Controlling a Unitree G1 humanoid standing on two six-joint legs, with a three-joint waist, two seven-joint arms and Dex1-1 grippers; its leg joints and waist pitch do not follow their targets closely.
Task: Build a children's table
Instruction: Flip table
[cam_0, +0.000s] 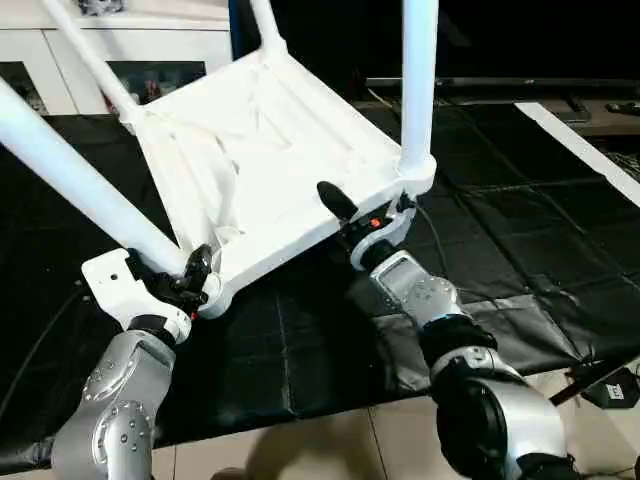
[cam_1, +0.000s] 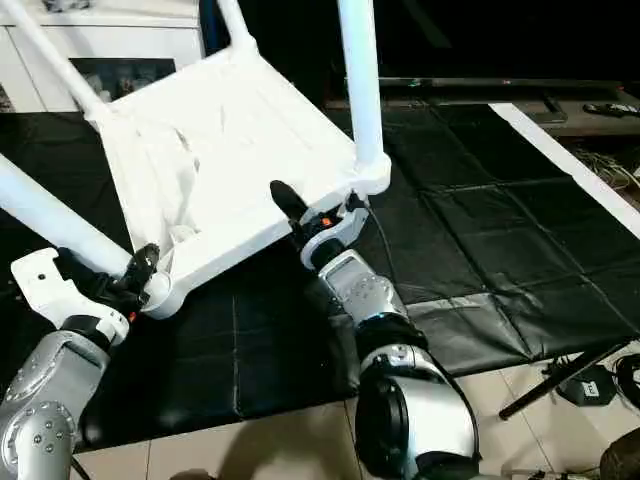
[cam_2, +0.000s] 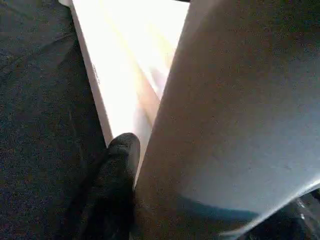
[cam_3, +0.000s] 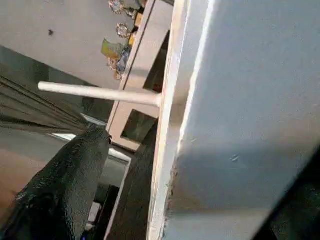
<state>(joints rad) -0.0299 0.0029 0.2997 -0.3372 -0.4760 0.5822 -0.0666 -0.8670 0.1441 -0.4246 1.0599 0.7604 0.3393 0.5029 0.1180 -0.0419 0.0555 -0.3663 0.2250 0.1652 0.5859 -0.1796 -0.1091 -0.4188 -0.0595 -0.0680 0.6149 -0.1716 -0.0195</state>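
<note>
Across the black-covered table top, the all-white plastic children's table (cam_0: 270, 160) lies upside down and tilted, its ribbed underside facing up and its near edge lifted off the black cover. Four long round tapered white tube legs rise from its rounded corner sockets: one at the near left corner (cam_0: 70, 170) slanting toward the upper left, one at the near right corner (cam_0: 418, 80) standing almost upright, and two at the far corners (cam_0: 85, 50) running out of view. Behind it stands a white cabinet with glass doors (cam_0: 120, 55), and pale floor tiles (cam_0: 330, 445) show below the black cover's near edge.

At the near left corner, the left gripper (cam_0: 180, 283) is clamped on the base of the near left leg, its black fingers (cam_2: 117, 165) pressed against the tube just beside the socket. The right gripper (cam_0: 365, 215) straddles the table's near edge beside the right corner socket, its jaws spread wide; one black finger (cam_3: 75, 170) stands above the underside, apart from the plastic, while the other sits below the rim.
</note>
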